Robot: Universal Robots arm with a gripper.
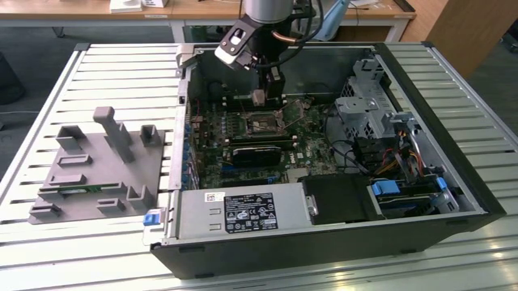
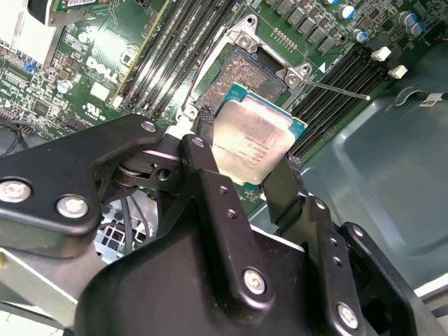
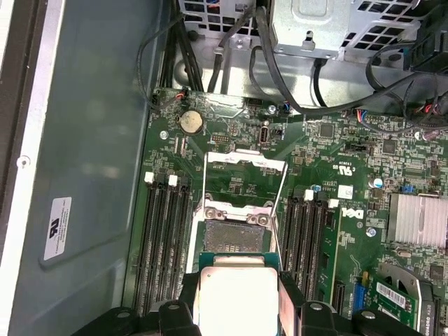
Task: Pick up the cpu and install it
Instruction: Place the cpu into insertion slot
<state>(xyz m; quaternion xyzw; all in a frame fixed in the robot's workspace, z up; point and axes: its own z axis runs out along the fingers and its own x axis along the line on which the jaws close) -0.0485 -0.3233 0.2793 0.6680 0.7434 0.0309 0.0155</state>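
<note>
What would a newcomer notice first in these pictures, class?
Black fingers pinch the silvery cpu by its edges, close to the open socket on the green motherboard. In the exterior view the arm reaches into the open black computer case, with a grey holder block on the exterior view's left.

The gripper (image 2: pixel 245 150) is matte black, its jointed fingers (image 2: pixel 210 189) dotted with silver screws (image 2: pixel 253 281); the arm (image 1: pixel 267 9) is grey metal with a white-faced camera block (image 1: pixel 233 43).
</note>
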